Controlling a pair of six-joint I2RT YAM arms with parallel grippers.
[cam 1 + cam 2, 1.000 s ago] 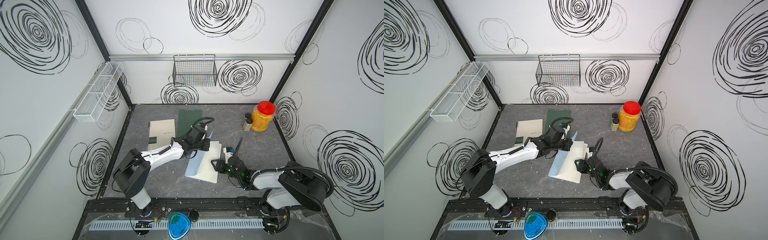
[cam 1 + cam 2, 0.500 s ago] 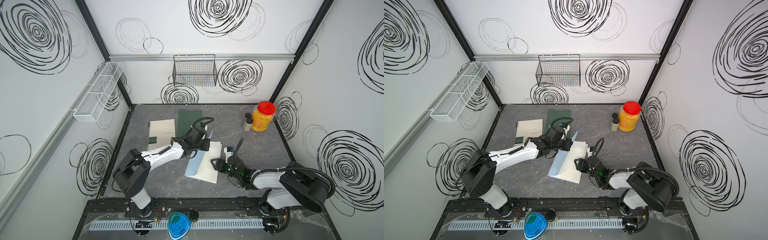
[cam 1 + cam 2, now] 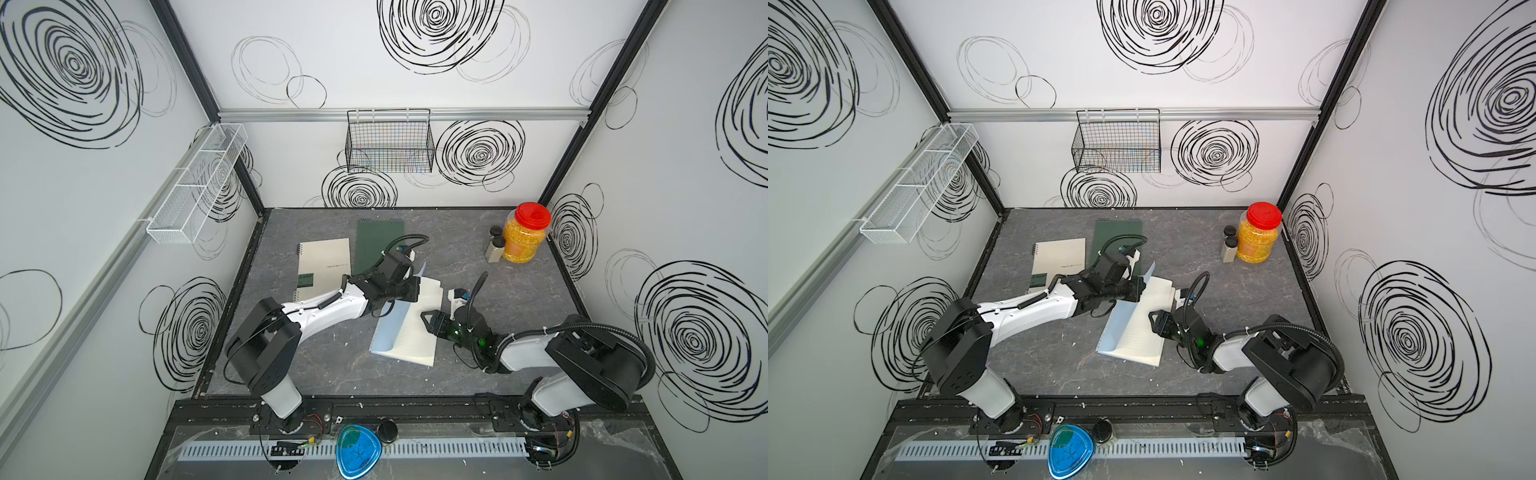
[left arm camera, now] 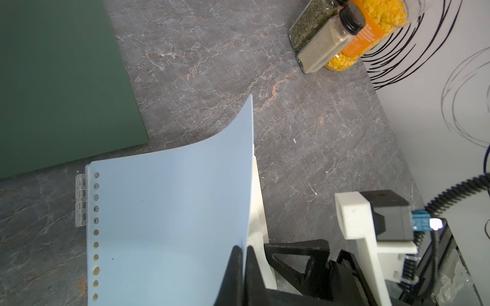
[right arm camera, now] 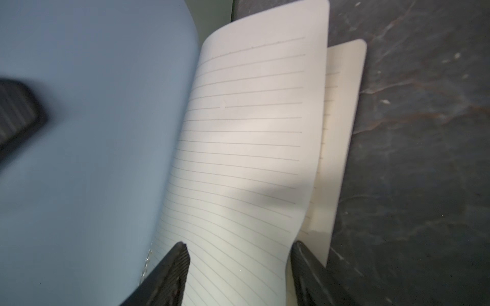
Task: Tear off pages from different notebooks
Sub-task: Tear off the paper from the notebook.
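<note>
Mid-desk: blue notebook (image 3: pixel 409 336), far edge near green notebook (image 3: pixel 374 241); bare desk (image 3: pixel 523 299) rightward.
Left jaws: clamped on lifted cover (image 4: pixel 169 212) edge, arm raised.
Right jaws: apart, astride curled page (image 5: pixel 246 132).

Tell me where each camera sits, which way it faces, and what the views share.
Top views: high in front, looking down on the table; left arm and right arm show.
Left wrist: faces the blue cover pinched in the left gripper.
Right wrist: faces the lined page inside the open right gripper.
Shared: the blue cover.
</note>
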